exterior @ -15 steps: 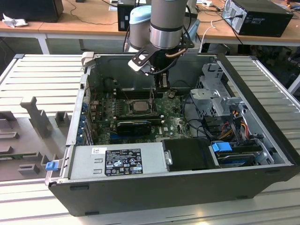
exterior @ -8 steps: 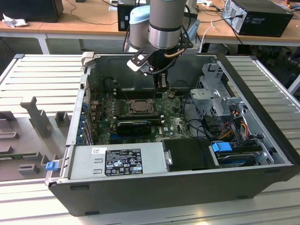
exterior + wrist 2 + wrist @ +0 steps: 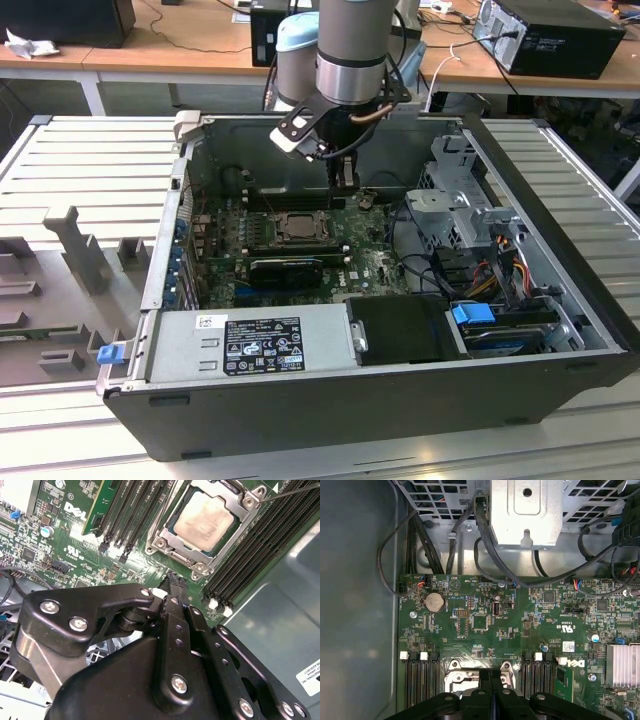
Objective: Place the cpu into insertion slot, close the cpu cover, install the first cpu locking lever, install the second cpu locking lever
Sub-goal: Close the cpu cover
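Second wrist view: the claw (image 3: pixel 172 580) is pinched together, empty; just beyond its tips the cpu (image 3: pixel 206 514) sits under the lowered cpu cover (image 3: pixel 181 555) — pushing there wants slow, square contact, I'd judge.

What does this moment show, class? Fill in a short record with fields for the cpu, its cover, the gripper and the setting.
cpu: lying flat, silver face up, framed by the cover
cpu cover: closed down around the cpu
gripper: fingers shut, holding nothing, tips beside a corner of the cover
contact with cover: cannot tell
setting: green motherboard inside an open computer case
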Robot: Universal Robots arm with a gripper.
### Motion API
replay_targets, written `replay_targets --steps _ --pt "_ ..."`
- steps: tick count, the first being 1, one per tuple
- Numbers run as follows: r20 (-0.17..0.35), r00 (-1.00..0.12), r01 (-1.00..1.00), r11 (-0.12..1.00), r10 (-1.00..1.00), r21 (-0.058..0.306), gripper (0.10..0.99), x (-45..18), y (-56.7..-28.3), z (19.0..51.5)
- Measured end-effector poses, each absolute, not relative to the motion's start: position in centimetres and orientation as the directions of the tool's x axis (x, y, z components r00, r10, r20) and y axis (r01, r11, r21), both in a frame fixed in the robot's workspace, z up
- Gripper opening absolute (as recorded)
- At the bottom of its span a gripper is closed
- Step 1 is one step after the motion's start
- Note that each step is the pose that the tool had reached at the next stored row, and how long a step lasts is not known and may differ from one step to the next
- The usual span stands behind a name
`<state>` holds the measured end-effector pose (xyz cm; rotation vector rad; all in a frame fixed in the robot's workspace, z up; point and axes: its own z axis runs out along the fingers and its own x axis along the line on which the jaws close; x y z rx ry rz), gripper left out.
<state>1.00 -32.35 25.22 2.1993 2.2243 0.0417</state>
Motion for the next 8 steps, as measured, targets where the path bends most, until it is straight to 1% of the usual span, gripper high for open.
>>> replay_targets --steps 8 --pt "0.009 -0.011 1.0 0.011 1.0 0.028 0.106 0.42 -32.35 25.22"
